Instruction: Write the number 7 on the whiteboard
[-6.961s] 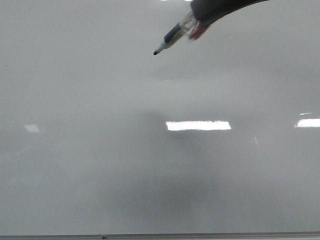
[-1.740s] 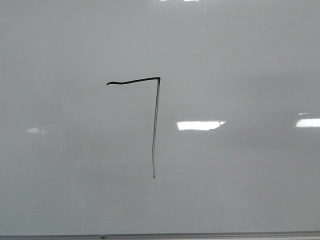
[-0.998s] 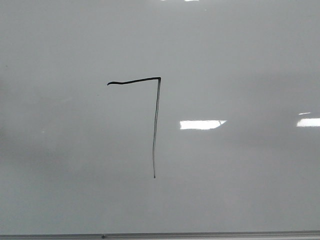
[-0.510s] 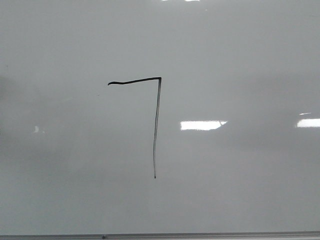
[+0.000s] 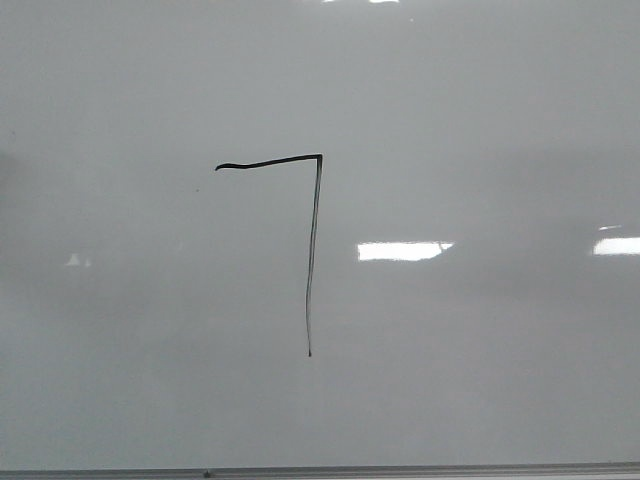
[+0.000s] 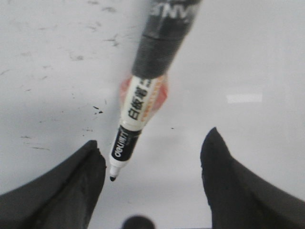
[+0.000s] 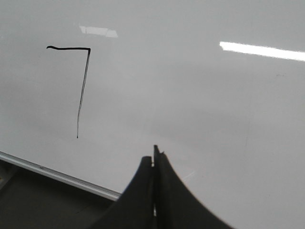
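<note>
Two hands: left hand (image 6: pixel 152 164) spread wide, marker (image 6: pixel 143 90) between fingers; right hand (image 7: pixel 154 160) clenched, empty.

One whiteboard (image 5: pixel 480 120) fills the frame, with one number 7 (image 5: pixel 312 250) drawn at its centre. One marker (image 6: pixel 138 102) shows in the left wrist view. Two end effectors appear: the left end effector (image 6: pixel 152 167) and the right end effector (image 7: pixel 154 164).
</note>
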{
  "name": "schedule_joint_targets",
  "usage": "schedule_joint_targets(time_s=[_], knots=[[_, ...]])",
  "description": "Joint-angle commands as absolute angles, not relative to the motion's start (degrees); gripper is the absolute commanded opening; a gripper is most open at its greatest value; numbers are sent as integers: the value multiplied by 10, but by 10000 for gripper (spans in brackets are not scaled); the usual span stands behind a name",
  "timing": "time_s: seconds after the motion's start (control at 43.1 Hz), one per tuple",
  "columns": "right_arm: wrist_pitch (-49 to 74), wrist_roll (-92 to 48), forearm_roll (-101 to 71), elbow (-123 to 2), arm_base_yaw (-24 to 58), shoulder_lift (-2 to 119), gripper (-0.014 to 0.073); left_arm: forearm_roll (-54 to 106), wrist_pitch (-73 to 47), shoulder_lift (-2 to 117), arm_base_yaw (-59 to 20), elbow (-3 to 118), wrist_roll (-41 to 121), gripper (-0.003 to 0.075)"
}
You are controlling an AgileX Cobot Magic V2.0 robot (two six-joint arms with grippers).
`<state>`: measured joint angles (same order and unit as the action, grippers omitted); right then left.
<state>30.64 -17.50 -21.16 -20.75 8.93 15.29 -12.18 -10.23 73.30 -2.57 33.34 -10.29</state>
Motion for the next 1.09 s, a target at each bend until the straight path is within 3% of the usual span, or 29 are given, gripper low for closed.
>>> schedule_joint_targets(time_s=[0.0, 0.186, 0.278, 0.65, 1.067], knots=[[262, -175, -219, -222, 86, 158, -69, -124, -120, 668, -60, 349, -106, 430], [263, -175, -219, -222, 86, 158, -69, -123, -146, 552, -106, 327, -106, 411], [263, -175, -219, -222, 86, 158, -69, -122, -165, 484, -118, 310, -106, 362], [263, -175, -219, -222, 86, 158, -69, -121, -260, 212, -128, 268, -106, -21], [263, -175, -219, -222, 86, 158, -69, -121, -203, 96, -128, 268, -106, -20]])
